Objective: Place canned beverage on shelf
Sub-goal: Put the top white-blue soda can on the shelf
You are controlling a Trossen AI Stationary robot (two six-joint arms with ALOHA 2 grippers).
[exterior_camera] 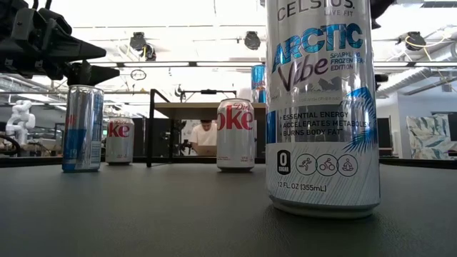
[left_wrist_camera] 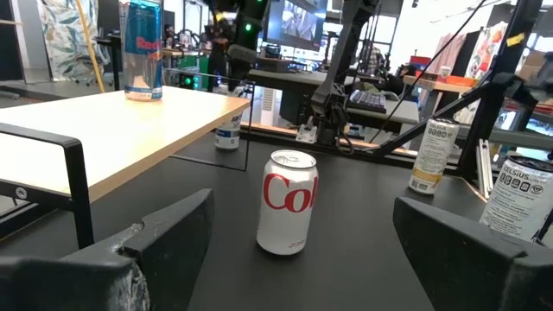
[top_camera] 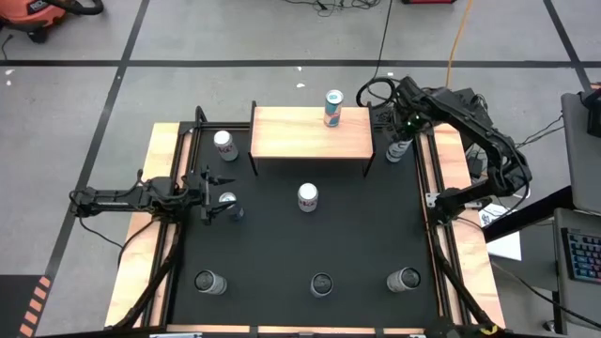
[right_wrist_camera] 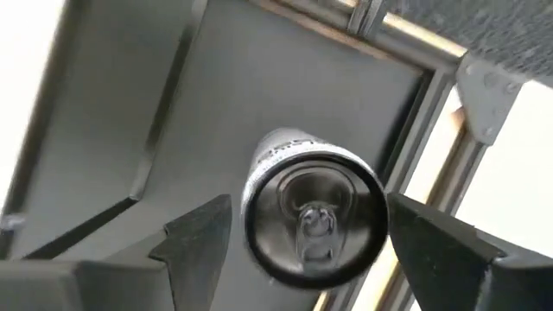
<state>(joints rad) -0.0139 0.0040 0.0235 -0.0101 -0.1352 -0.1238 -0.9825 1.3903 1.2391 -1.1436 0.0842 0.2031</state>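
Observation:
The light wood shelf (top_camera: 300, 136) stands at the table's far middle, and a blue and silver can (top_camera: 333, 108) stands upright on its far edge. My right gripper (right_wrist_camera: 307, 229) is open and points down over an upright silver can (right_wrist_camera: 313, 220) just right of the shelf (top_camera: 396, 150). Its fingers stand on either side of the can's top, apart from it. My left gripper (left_wrist_camera: 298, 250) is open and empty at the table's left. It faces a Diet Coke can (left_wrist_camera: 288, 214) at the table's middle (top_camera: 308, 196) and hangs above a blue and silver can (exterior_camera: 82, 128).
Another Coke can (top_camera: 225, 143) stands left of the shelf. Three cans (top_camera: 208, 282) (top_camera: 321, 284) (top_camera: 404, 279) stand along the near edge; the middle one fills the low view (exterior_camera: 321, 107). Black frame rails (top_camera: 434, 216) run along the table's sides.

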